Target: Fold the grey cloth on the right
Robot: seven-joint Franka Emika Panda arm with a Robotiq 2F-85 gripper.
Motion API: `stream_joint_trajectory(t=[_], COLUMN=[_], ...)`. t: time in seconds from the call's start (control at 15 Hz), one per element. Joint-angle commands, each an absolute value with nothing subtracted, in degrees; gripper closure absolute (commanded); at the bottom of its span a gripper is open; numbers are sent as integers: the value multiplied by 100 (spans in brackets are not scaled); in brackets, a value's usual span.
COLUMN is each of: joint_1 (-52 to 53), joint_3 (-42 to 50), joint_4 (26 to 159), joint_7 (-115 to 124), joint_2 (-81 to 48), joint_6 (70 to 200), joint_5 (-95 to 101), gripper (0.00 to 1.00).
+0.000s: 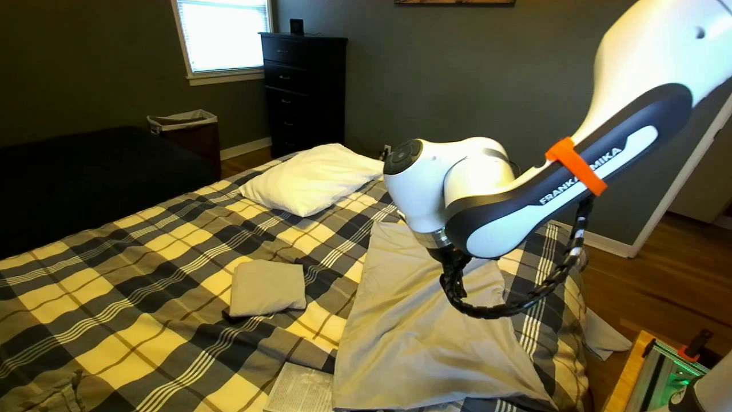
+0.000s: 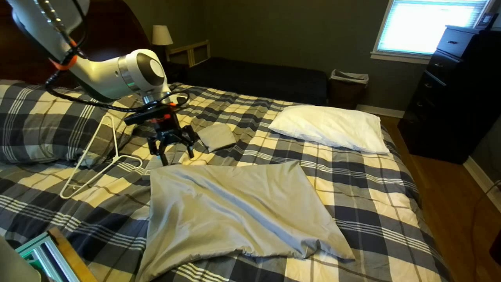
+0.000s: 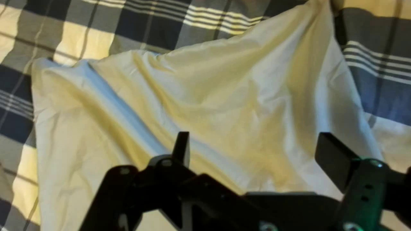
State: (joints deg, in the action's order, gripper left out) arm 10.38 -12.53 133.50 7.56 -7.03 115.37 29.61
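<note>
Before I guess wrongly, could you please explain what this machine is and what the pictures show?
The machine is a white robot arm ending in a black end effector, its grasping part. Two pictures come from cameras outside the robot; the close-up comes from its wrist camera, looking past the fingers. On the plaid bedspread lie a large spread-out grey cloth, a small folded grey cloth and a white pillow; an exterior view also shows a white hanger. Nothing is held: the fingers stand apart, with the large cloth visible between them.
</note>
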Motion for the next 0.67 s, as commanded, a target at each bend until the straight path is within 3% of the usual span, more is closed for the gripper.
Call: stream_joint_trajectory(t=[0.0, 0.33, 0.6], joint_1=[1343, 1417, 1801], joint_3=[-1226, -1173, -1064], joint_4=[12539, 12522, 12405], joint_7=[663, 481, 2215], joint_2=[-1642, -1633, -1988], joint_6=[11599, 11693, 12293], joint_5=[3682, 3517, 4427], gripper=[0, 0, 0])
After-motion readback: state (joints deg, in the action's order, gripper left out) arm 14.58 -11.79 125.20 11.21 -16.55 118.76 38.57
